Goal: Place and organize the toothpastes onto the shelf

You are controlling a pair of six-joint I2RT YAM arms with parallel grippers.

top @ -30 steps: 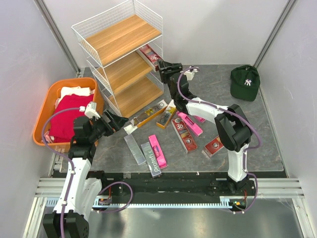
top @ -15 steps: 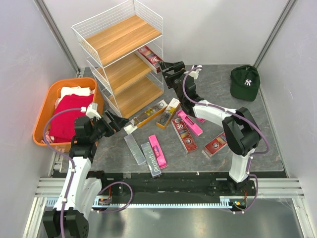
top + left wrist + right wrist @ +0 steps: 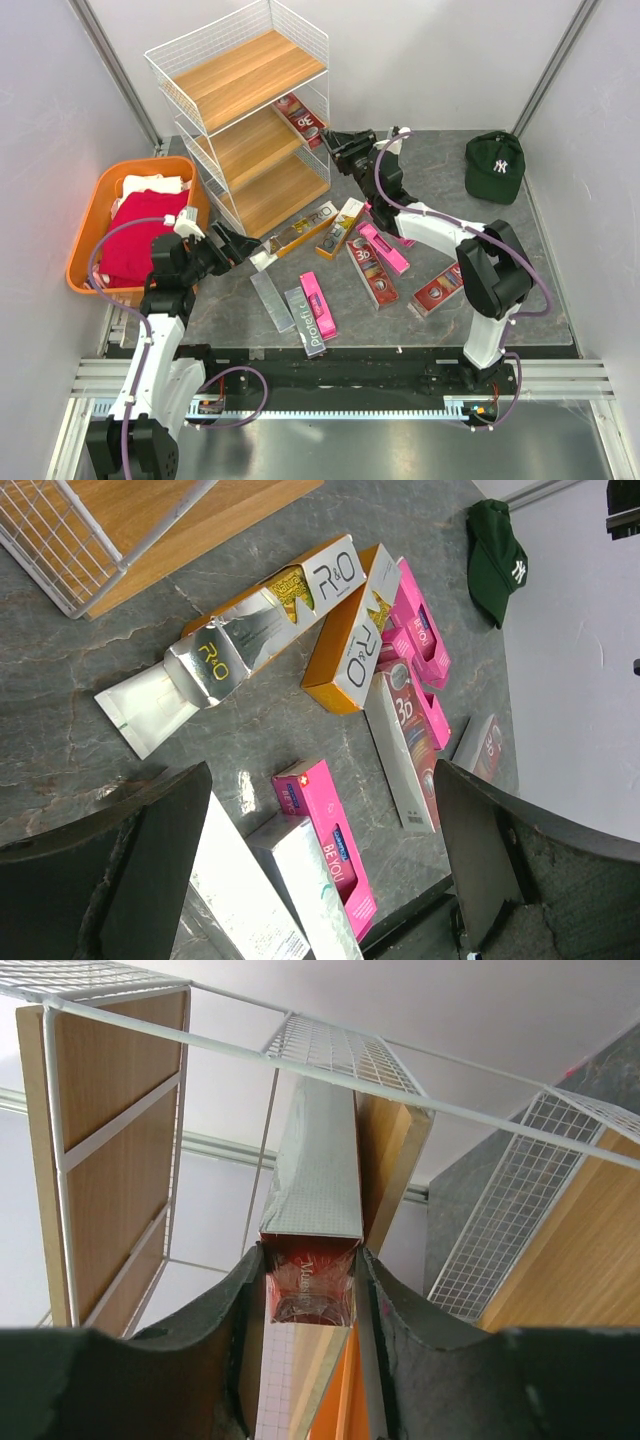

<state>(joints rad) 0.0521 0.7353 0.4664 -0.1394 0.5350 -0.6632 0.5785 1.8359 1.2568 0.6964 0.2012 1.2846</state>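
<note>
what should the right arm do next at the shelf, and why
Probably nudge the dark red cardboard toothpaste box a little deeper along the middle wooden board before letting go. The right gripper looks closed on its near end, and the box sits right at the open end of the white wire shelf, so releasing here might leave it overhanging.

Wooden-boarded wire shelf (image 3: 250, 75); glossy cardboard toothpastes (image 3: 318, 303)

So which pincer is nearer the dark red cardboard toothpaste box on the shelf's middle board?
Right. The right pincer flanks the end of the dark red box; the left pincer is well away, near the orange plastic basket.
</note>
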